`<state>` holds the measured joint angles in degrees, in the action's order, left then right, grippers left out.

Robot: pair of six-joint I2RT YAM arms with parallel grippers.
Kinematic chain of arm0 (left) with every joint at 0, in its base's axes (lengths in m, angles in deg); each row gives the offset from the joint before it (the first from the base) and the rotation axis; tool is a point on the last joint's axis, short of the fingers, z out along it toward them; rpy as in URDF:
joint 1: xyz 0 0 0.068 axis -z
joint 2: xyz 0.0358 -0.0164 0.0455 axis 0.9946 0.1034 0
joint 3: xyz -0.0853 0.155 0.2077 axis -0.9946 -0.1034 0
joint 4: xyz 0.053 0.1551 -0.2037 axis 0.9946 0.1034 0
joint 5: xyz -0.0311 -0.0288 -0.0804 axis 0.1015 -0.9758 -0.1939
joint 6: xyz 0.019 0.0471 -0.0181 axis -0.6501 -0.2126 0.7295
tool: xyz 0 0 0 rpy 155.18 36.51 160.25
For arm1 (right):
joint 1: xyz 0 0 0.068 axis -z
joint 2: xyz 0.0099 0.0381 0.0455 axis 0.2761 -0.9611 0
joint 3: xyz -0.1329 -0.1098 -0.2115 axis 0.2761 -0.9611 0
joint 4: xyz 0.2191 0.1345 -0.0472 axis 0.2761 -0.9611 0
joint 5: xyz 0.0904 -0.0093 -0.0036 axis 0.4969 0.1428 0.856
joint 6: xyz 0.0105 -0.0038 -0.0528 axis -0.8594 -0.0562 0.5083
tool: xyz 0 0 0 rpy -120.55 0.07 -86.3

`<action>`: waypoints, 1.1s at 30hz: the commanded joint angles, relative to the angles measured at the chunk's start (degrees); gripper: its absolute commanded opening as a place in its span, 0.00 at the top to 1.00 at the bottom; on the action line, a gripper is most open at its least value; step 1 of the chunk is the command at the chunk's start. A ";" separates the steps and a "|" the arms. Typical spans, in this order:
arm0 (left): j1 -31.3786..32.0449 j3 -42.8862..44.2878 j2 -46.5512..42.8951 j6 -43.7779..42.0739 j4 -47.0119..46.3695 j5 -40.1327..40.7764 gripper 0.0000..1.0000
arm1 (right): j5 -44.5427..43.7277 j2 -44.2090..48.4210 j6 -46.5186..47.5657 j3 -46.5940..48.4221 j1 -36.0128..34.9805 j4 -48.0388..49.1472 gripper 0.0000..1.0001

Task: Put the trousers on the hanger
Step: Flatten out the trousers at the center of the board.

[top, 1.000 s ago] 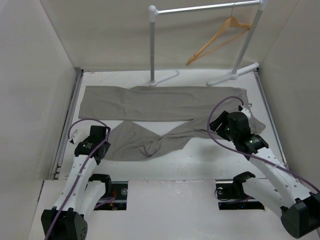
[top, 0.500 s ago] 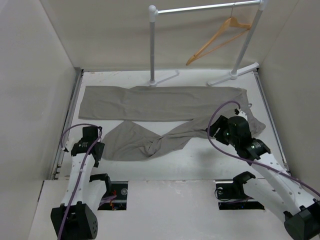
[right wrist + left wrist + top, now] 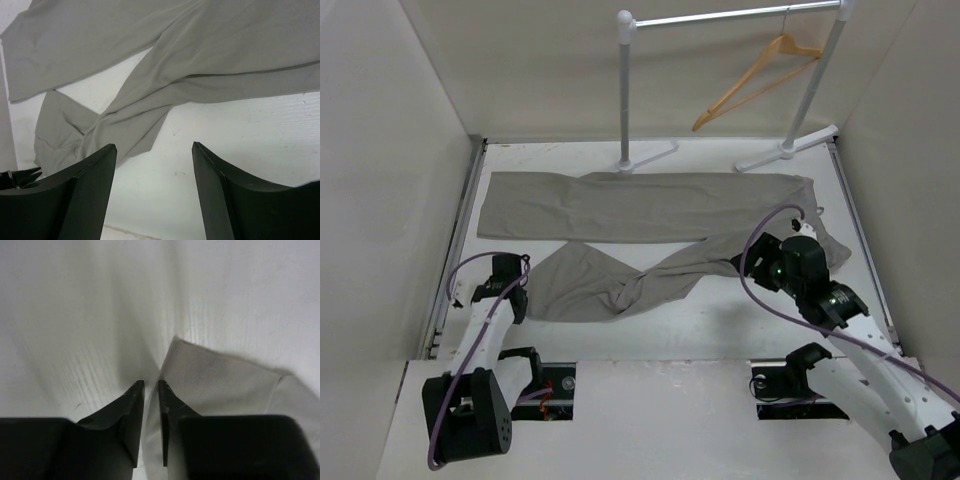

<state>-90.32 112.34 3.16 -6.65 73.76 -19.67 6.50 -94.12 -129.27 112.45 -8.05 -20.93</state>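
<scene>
The grey-taupe trousers [image 3: 640, 205] lie flat on the white table, one leg straight along the back, the other folded and twisted towards the front left. The tan wooden hanger [image 3: 755, 80] hangs on the rail at the back right. My left gripper [image 3: 513, 300] is low at the front leg's cuff corner. In the left wrist view its jaws [image 3: 151, 382] stand almost together with the edge of the trousers [image 3: 215, 380] between them. My right gripper [image 3: 760, 262] is open and empty above bare table, just in front of the trousers [image 3: 200, 60]; its tips [image 3: 152, 146] are wide apart.
The white-and-silver clothes rail [image 3: 625, 90] stands at the back, its feet on the table's far edge. Tall pale walls close in the left, right and back. The table's front edge [image 3: 650, 358] runs just ahead of the arm bases.
The left gripper has dropped lower and slightly nearer at the cuff, its arm swinging back. The right gripper has drawn a little nearer. The trousers have barely moved.
</scene>
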 commanded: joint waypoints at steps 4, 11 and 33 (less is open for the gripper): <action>-3.62 3.78 -3.19 -0.28 -4.53 3.63 0.96 | -0.69 2.74 1.20 0.51 2.75 -2.37 0.34; -10.56 19.10 0.15 -12.24 -0.49 8.13 1.00 | -4.03 5.02 1.46 -1.69 14.08 -5.54 0.64; -6.79 -1.81 5.50 -9.44 -10.67 -7.60 0.51 | -3.15 3.62 0.32 -0.99 11.73 -5.19 0.48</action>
<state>-97.60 113.74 6.18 -17.65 66.83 -25.07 3.92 -90.60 -128.66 110.57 4.39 -26.61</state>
